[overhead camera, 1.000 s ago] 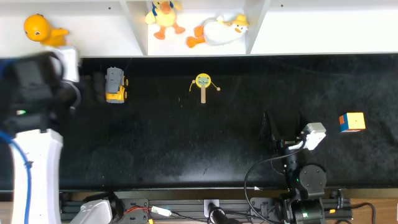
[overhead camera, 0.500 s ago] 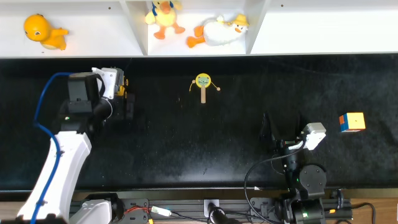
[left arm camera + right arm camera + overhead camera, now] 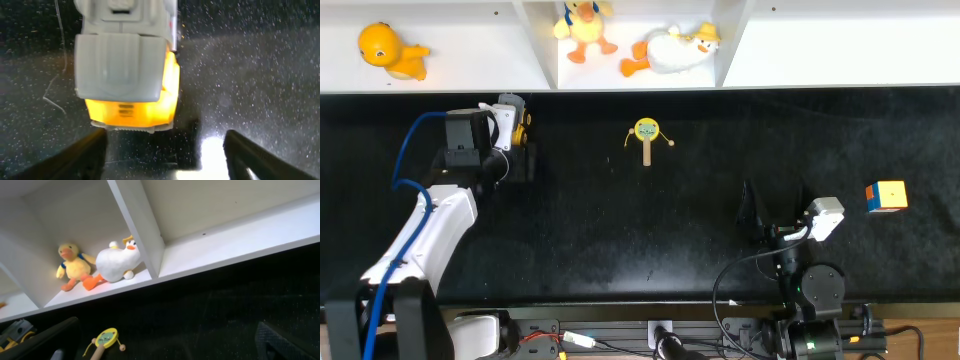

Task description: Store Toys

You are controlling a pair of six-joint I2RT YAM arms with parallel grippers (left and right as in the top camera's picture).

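A grey and yellow toy truck [image 3: 127,65] stands on the black mat, just beyond my left gripper's [image 3: 165,147] open fingertips. From above, the truck [image 3: 514,112] peeks out past the left wrist, with the left gripper [image 3: 520,158] low over the mat near the shelf. A yellow rattle drum [image 3: 646,134] lies mid-table, and a colour cube [image 3: 886,196] sits at the right. My right gripper [image 3: 772,205] stays raised near its base, open and holding nothing. In its wrist view the right gripper [image 3: 165,350] faces the shelf, with the rattle drum [image 3: 103,340] and the truck [image 3: 14,332] off to the left.
A white shelf [image 3: 740,75] runs along the back. It holds an orange duck [image 3: 386,47], a yellow duck [image 3: 585,25] and a white goose [image 3: 670,50]. Its right compartment [image 3: 240,235] holds nothing. Cables hang at the front edge.
My left arm swung in from the far left and came down in front of the truck. The truck now sits slightly nearer the shelf. The right arm has not moved.
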